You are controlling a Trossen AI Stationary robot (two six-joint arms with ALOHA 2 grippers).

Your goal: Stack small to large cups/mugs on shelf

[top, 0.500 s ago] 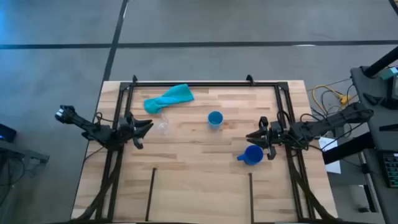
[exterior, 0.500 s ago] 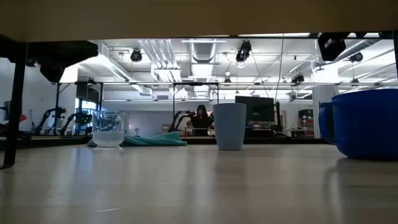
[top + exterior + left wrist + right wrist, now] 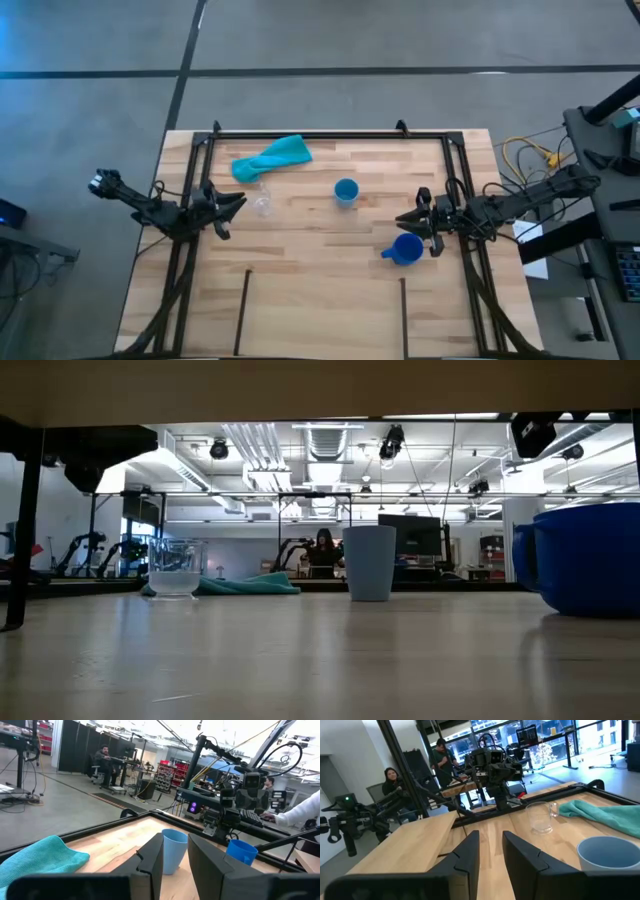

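A tiny clear cup (image 3: 263, 204) stands upright on the table at the left, just in front of my left gripper (image 3: 235, 203), which is open and empty. A light blue handleless cup (image 3: 346, 191) stands upright mid-table. A dark blue mug (image 3: 405, 249) stands on its base just near-side of my right gripper (image 3: 405, 220), which is open and empty. The shelf (image 3: 325, 320) is the plank section at the near edge between two short black rods. The low view shows the clear cup (image 3: 175, 568), light blue cup (image 3: 369, 563) and mug (image 3: 590, 560).
A teal cloth (image 3: 272, 158) lies crumpled at the far left of the table. Long black rails (image 3: 325, 134) frame the far edge and both sides. Cables and equipment (image 3: 530, 160) sit off the right edge. People (image 3: 390, 777) sit in the room beyond.
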